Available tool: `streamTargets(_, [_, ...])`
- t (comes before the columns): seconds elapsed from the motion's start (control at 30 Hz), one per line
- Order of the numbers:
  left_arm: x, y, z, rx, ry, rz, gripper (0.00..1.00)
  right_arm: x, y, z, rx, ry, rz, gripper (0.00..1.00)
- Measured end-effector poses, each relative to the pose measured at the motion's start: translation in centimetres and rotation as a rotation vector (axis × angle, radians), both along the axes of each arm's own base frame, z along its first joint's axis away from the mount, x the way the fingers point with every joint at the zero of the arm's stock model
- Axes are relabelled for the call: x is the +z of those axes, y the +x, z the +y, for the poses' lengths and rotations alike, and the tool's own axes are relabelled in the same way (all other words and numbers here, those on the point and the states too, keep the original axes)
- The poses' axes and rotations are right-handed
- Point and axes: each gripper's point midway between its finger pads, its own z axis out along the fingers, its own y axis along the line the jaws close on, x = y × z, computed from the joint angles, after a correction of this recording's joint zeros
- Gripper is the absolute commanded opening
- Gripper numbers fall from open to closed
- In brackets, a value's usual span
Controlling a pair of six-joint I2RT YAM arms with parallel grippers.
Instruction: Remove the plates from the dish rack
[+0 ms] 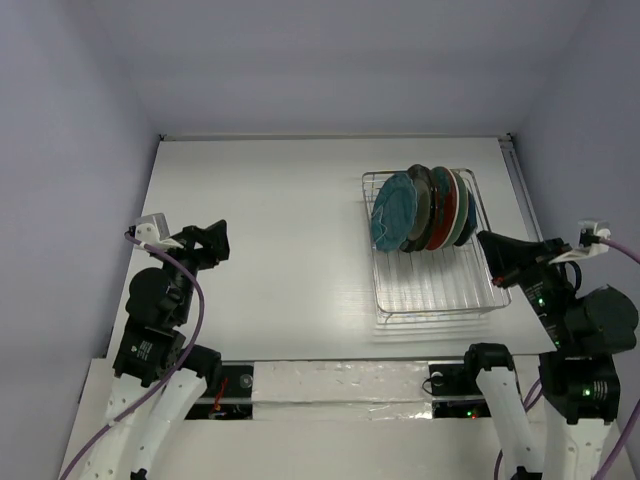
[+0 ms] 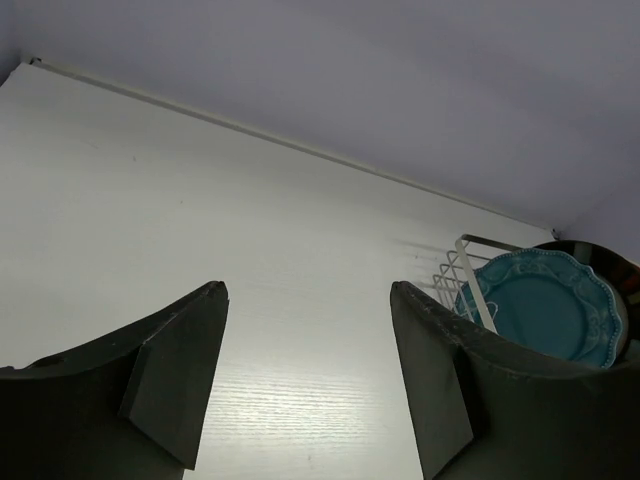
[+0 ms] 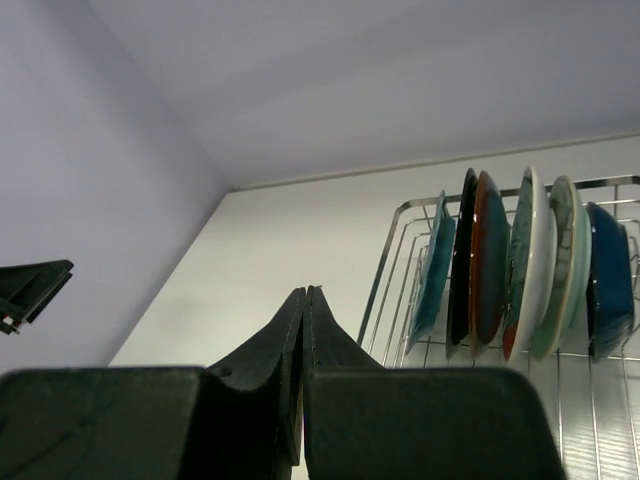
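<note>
Two idle grippers near the table's front, plates upright in the dish rack beyond.

At the near left, the left gripper (image 1: 215,240) hangs over the white table (image 1: 280,230) with its fingers spread wide and nothing between them. At the near right, the right gripper (image 1: 483,240) has its fingers pressed flat together, empty, close by the right side of the dish rack (image 1: 440,290). The rack sits in the table's far right part, near the right edge, its front half bare grid. The plates (image 1: 425,208) stand on edge in a tight row across its back half, the scalloped teal plate (image 1: 393,212) leftmost and the dark blue plate (image 3: 608,280) rightmost. Bare tabletop runs from the rack's left side to the left edge and back to the wall (image 1: 330,60).
</note>
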Motion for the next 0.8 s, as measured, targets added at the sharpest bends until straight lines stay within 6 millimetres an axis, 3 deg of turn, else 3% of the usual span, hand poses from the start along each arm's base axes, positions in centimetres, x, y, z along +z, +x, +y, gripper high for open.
streamTargets(0.13, [0.0, 0.0, 0.0, 0.0, 0.002, 0.0, 0.63, -0.6, 2.0, 0.6, 0.042, 0.006, 0.061, 0.0])
streamTargets(0.23, [0.0, 0.0, 0.0, 0.0, 0.002, 0.0, 0.58, -1.1, 3.8, 1.0, 0.068, 0.013, 0.11, 0.0])
streamTargets(0.33, [0.0, 0.1, 0.0, 0.0, -0.001, -0.003, 0.45, -1.8, 5.1, 1.2, 0.078, 0.018, 0.156, 0.0])
streamTargets(0.4, [-0.2, 0.1, 0.0, 0.0, -0.004, -0.001, 0.28, -2.0, 5.6, 1.9, 0.102, 0.018, 0.17, 0.0])
streamTargets(0.5, [-0.3, 0.1, 0.0, 0.002, -0.008, 0.002, 0.03, -2.6, 6.4, 4.4, 0.169, 0.001, 0.218, 0.0])
streamTargets(0.63, [-0.3, 0.2, 0.1, 0.007, -0.005, 0.005, 0.0, -3.4, 8.9, 8.4, 0.18, -0.073, 0.31, 0.0])
streamTargets(0.7, [-0.4, 0.2, 0.1, 0.006, -0.004, 0.008, 0.0, -4.0, 11.0, 9.1, 0.118, -0.115, 0.345, 0.0])
streamTargets(0.77, [-0.5, 0.3, 0.0, 0.006, -0.003, 0.013, 0.0, -5.2, 13.0, 9.3, 0.042, -0.167, 0.392, 0.08])
streamTargets(0.8, [-0.6, 0.4, 0.0, 0.006, -0.002, 0.016, 0.0, -5.9, 13.9, 9.3, 0.009, -0.192, 0.414, 0.27])
